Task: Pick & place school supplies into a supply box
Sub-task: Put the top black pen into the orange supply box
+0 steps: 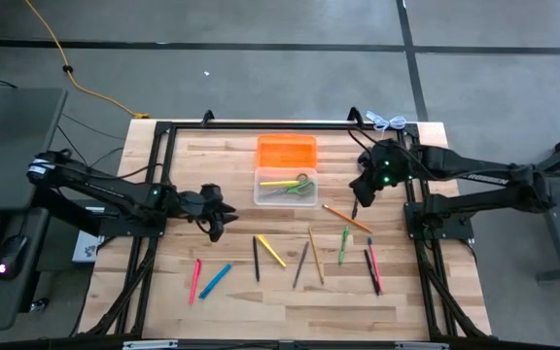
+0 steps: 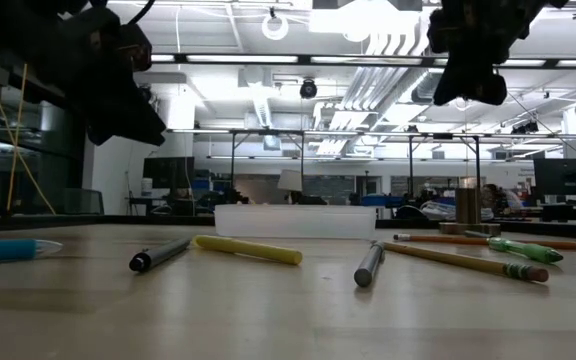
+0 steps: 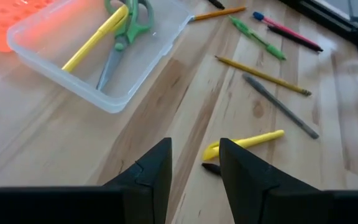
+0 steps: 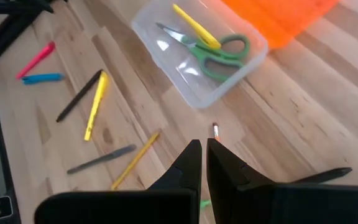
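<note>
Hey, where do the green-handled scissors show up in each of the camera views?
High view: scissors in the clear box, centre.
Low view: not visible; only the box's wall shows.
Left wrist view: scissors in the box, upper left.
Right wrist view: scissors in the box, upper middle.
Shared landmark: the yellow marker beside them.

The right gripper [image 4: 202, 163] hangs above the wooden surface [image 4: 303, 112], its jaws pressed together with nothing between them. Beyond it lies the supply box [image 4: 199, 96], clear plastic, holding green-handled scissors [image 4: 213, 53] and a yellow pen [image 4: 194, 26] that overlaps the handles. An orange rectangular piece [image 4: 284, 18] touches the box's far side. Loose on the surface lie a pink marker [image 4: 35, 60], a blue marker [image 4: 42, 78], a black pen [image 4: 78, 95], a yellow marker [image 4: 96, 106], a grey pen [image 4: 101, 159] and a yellow pencil [image 4: 135, 160].
</note>
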